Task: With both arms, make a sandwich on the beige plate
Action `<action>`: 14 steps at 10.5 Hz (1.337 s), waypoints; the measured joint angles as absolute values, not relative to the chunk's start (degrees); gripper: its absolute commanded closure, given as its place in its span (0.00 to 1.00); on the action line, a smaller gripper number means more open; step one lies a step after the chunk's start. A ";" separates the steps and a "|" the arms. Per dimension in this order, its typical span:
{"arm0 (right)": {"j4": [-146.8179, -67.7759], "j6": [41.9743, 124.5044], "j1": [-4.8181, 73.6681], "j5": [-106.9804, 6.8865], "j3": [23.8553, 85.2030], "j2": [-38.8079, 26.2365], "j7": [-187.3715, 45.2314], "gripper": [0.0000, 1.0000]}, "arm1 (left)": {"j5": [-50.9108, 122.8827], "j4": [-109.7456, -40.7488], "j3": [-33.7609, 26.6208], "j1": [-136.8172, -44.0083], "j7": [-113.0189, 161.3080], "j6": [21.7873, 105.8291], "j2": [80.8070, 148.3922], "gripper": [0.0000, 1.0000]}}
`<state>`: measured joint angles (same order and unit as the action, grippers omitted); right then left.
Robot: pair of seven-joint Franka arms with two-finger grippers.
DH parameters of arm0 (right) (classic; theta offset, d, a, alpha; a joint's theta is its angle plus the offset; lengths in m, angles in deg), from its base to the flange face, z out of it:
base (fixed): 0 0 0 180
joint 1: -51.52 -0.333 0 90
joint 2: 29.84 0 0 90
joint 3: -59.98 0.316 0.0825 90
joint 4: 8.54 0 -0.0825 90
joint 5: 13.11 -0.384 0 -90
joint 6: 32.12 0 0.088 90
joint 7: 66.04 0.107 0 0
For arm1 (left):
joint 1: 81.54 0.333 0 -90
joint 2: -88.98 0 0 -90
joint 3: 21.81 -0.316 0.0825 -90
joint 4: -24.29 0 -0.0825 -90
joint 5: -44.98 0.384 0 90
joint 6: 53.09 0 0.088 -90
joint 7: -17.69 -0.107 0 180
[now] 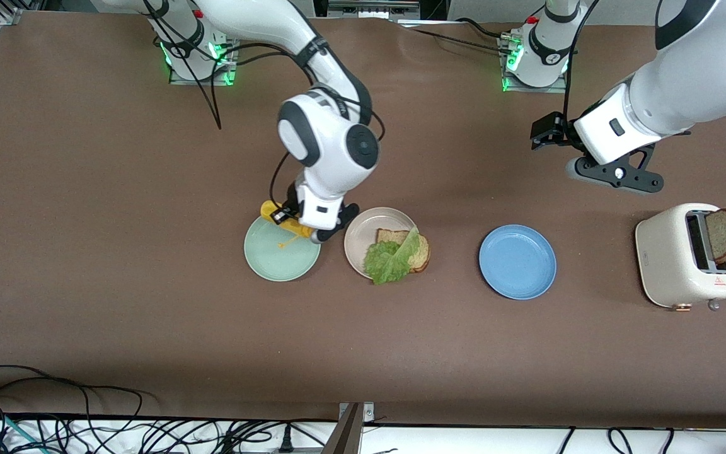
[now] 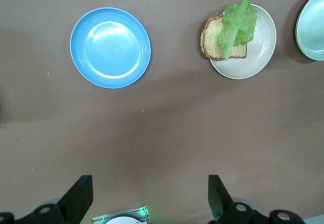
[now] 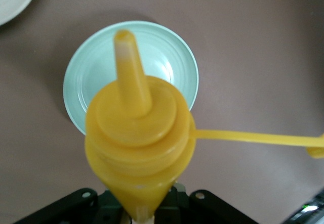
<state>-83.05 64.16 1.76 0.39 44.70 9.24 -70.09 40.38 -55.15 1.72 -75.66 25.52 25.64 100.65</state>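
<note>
**Front view.**
- Beige plate [image 1: 363,228]: mid-worktop, with the mint green plate [image 1: 278,255] at its nine o'clock and the blue plate [image 1: 517,261] at its three.
- Sandwich, unfinished: one bread slice [image 1: 425,253] sits at the beige plate's four o'clock rim. A lettuce leaf [image 1: 388,260] is draped over it and overhangs the rim at six.
- Second slice [image 1: 725,234]: stands up out of the toaster [image 1: 668,261] at the left arm's end of the worktop.
- Right gripper [image 1: 309,228]: pinches the yellow squeeze bottle [image 1: 284,222] over the mint plate's one o'clock rim.
- Left arm [image 1: 684,88]: waits.

**Left wrist view.**
- Left gripper [image 2: 149,188]: fingers spread wide and empty, hanging over bare worktop.
- The blue plate, the beige plate and the lettuce-topped slice are all in sight.

**Right wrist view.**
- The bottle's nozzle points up towards the camera, with the mint plate behind it, and its tethered cap [image 3: 314,150] trails off to the side.

**Handling (a judgement, not a thing seen).**
- The toasted slice is probably light, stiff and crumbly, so take it gently by the crust standing above the slot.
- The lettuce is limp and could slide when the slice is set on top.
</note>
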 measured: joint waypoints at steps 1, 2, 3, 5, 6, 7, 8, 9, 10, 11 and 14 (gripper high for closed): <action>-87.00 67.61 4.13 0.04 45.64 6.30 -71.34 1.00 | 40.38 -55.15 1.72 -75.68 25.52 25.60 100.65 0.00; -91.91 72.06 7.23 -0.07 46.90 3.07 -72.71 1.00 | 40.38 -55.15 1.71 -75.71 25.52 25.58 100.65 0.00; -96.19 75.82 10.37 -0.46 48.14 0.29 -74.30 1.00 | 40.38 -55.12 1.72 -75.73 25.56 25.58 100.64 0.00; -103.63 82.88 16.28 -6.18 49.49 -4.64 -80.93 1.00 | 40.38 -54.90 1.54 -75.43 26.84 25.58 100.59 0.00; -106.98 86.52 19.05 -8.93 49.82 -6.52 -85.10 1.00 | 40.38 -54.86 1.56 -75.42 28.21 25.58 100.59 0.00; -109.84 89.79 21.97 -10.74 50.52 -7.75 -88.71 1.00 | 40.38 -54.86 1.60 -75.53 29.43 25.58 100.58 0.00; -112.34 92.96 25.15 -13.15 51.61 -8.56 -92.66 1.00 | 40.38 -54.85 1.62 -75.68 30.17 25.57 100.57 0.00; -113.76 95.49 27.09 -17.04 52.02 -8.72 -97.19 1.00 | 40.38 -54.85 1.63 -75.71 30.46 25.57 100.58 0.00; -114.93 97.75 28.54 -22.37 52.12 -8.73 -102.60 1.00 | 40.38 -54.85 1.64 -75.71 30.65 25.57 100.58 0.00; -116.01 99.46 29.79 -27.64 52.18 -8.72 -108.46 1.00 | 40.38 -54.84 1.66 -75.73 30.75 25.57 100.57 0.00; -118.25 101.55 33.53 -39.90 52.27 -8.36 -125.51 1.00 | 40.38 -54.84 1.69 -75.77 30.83 25.57 100.56 0.00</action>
